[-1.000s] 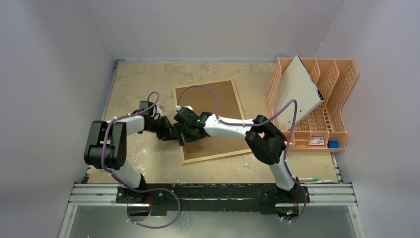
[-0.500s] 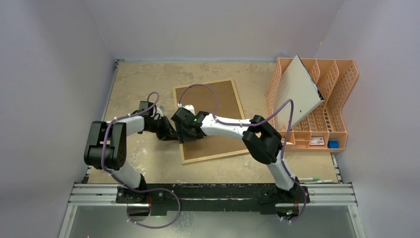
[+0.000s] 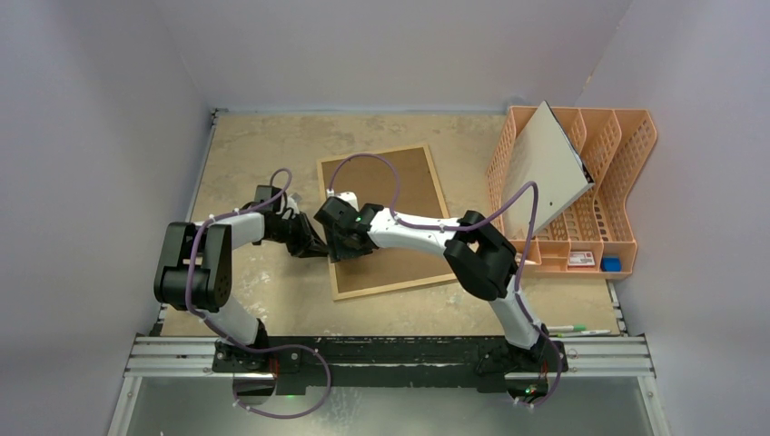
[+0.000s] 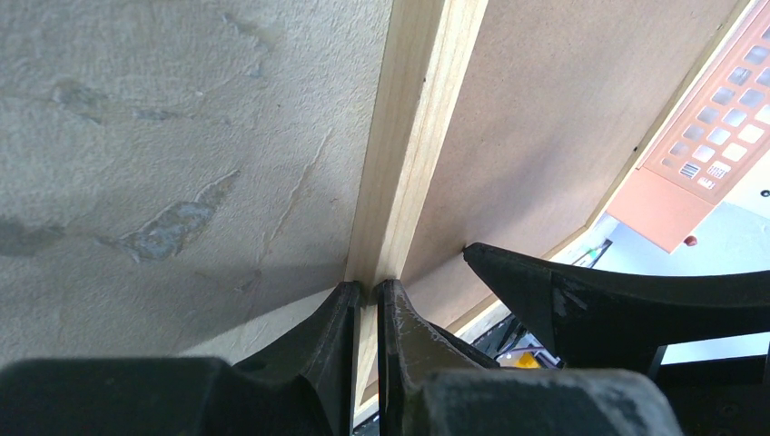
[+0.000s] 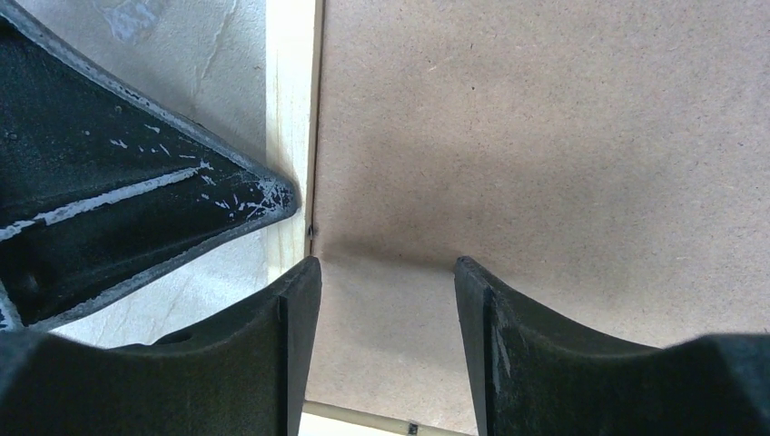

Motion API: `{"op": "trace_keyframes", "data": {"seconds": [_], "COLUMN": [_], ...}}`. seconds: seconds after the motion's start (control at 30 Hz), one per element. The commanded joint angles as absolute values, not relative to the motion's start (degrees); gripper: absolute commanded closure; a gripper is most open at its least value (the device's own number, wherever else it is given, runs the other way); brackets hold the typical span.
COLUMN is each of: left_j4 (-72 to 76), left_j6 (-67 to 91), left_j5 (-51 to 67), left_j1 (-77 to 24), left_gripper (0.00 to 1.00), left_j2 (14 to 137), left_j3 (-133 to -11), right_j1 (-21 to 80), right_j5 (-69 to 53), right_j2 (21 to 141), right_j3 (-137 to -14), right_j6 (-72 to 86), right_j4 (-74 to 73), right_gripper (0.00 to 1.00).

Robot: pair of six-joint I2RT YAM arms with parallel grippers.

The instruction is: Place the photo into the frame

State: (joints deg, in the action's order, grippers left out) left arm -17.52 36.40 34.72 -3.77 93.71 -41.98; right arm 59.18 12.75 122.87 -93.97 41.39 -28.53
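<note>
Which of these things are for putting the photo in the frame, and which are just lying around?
For the job: the frame, lying back up. The photo is not in view.
Just lying about: the orange file rack, the grey-white board leaning in it, the pens at the near right.

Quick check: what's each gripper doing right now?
Left gripper: closed on the frame, on its wooden edge.
Right gripper: open, holding nothing, jaws apart over the frame's back.
</note>
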Motion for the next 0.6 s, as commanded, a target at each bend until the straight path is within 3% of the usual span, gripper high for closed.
{"op": "trace_keyframes", "data": {"seconds": [0.0,0.33,0.57], "left_j4": [-22.9,-22.3,-20.3], "left_j6": [34.2,33.4,33.7], "left_j5": [30.9,33.8,34.3], "left_j1": [-4.1,-4.1,-4.2], "left_gripper": [0.92,0.61,0.49], "left_j2": [93.9,90.2,89.4], "left_j3": [-40.1,-43.2,-43.3], "right_j1": [58.7,58.7,58.7], "right_j5": [13.0,11.1,10.6], "right_j2": [127.1,127.9,127.9], "right_j3": [-92.4,-91.3,-90.3], "right_j6": [42.6,42.5,42.6], "right_j4": [-32.3,-31.2,-30.7], "right_gripper": [0.40,0.38,0.38]}}
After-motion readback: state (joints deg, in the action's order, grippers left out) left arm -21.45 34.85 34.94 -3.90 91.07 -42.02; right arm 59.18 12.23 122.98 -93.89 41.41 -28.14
